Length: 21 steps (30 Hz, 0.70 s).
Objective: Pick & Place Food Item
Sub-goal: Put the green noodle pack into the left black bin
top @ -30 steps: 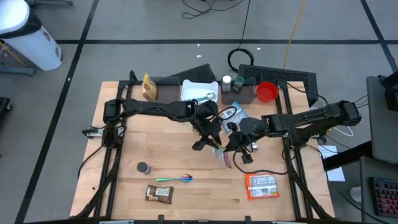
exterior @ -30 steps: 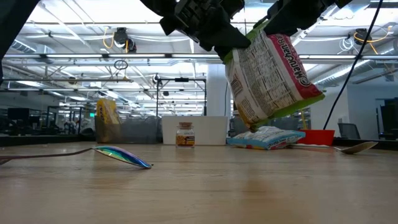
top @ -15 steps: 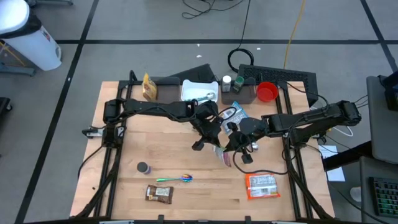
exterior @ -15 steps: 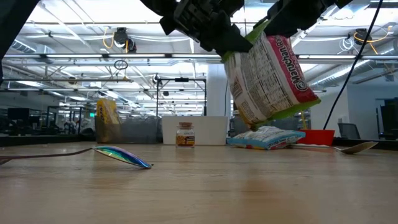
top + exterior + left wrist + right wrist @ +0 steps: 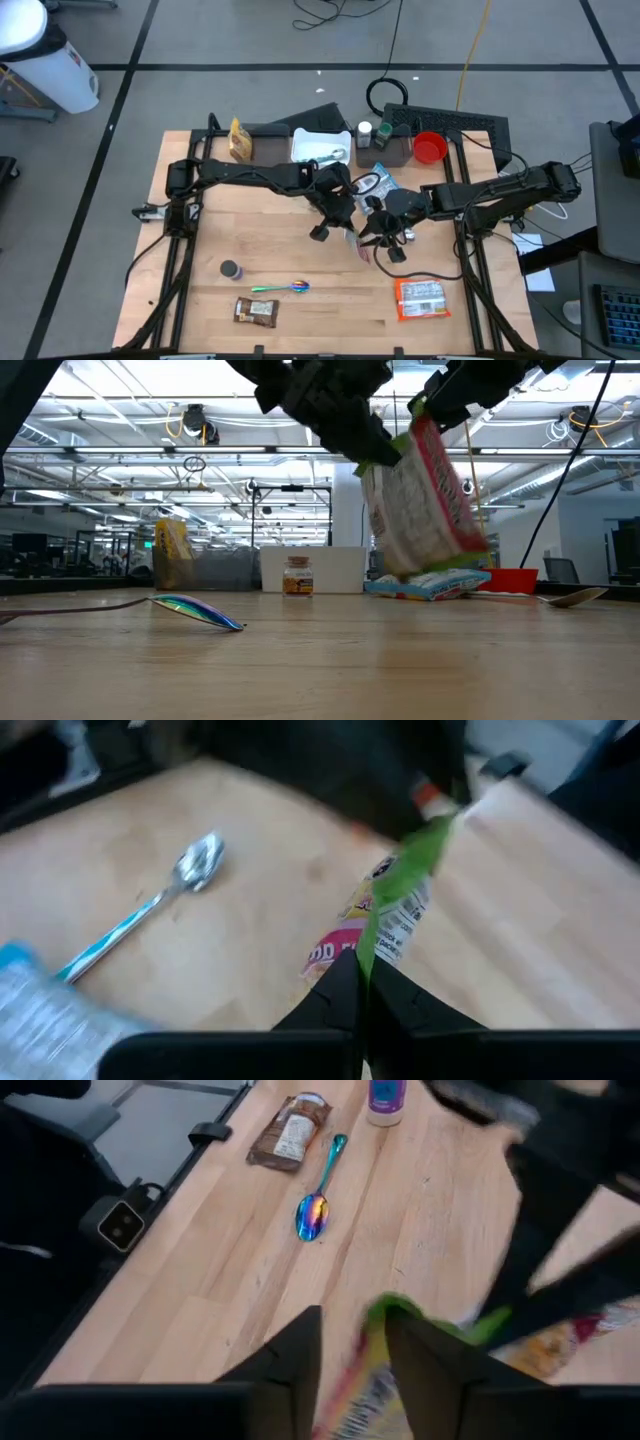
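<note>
The left gripper (image 5: 362, 982) is pinching the packet (image 5: 420, 500) by its green top seam, above the table (image 5: 300, 262); the right gripper (image 5: 352, 1342) is spreading beside it. It is hanging light, floppy and crinkly, so that stiff seam looks the safest hold.

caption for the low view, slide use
Left gripper holds the noodle packet above the table; right gripper open beside it.

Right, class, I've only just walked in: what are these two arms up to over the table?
A handover in mid-air. The left gripper is shut on the green top edge of a noodle packet, which hangs above the wooden table. The right gripper is open around that same edge, fingers apart. A rainbow spoon and other snack packs lie untouched.
</note>
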{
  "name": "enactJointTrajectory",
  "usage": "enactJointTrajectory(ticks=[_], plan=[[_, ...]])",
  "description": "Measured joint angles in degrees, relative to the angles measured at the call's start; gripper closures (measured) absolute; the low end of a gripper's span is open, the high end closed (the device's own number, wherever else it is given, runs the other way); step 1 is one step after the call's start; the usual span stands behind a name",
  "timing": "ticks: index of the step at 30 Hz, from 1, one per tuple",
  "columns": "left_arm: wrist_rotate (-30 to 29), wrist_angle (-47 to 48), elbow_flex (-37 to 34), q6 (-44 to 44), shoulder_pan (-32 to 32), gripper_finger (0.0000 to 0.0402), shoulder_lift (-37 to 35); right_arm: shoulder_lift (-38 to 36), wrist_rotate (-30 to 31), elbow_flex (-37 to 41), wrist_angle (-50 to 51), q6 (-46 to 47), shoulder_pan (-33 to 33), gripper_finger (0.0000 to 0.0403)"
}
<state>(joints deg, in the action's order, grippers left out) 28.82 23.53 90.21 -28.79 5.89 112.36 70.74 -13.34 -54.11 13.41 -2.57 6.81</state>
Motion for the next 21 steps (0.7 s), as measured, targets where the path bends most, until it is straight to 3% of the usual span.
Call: enactJointTrajectory(ticks=[9,21], plan=[[-9.40,9.40,2.78,-2.22,0.09,0.0399,-2.00,-3.75,10.26,0.00,0.67,-0.79,-0.11,0.0220],[-19.34,23.57,12.48,-5.01,3.02,0.0400,-6.54,-11.19,27.20,-0.02,3.98,2.36,-0.10,0.0219]])
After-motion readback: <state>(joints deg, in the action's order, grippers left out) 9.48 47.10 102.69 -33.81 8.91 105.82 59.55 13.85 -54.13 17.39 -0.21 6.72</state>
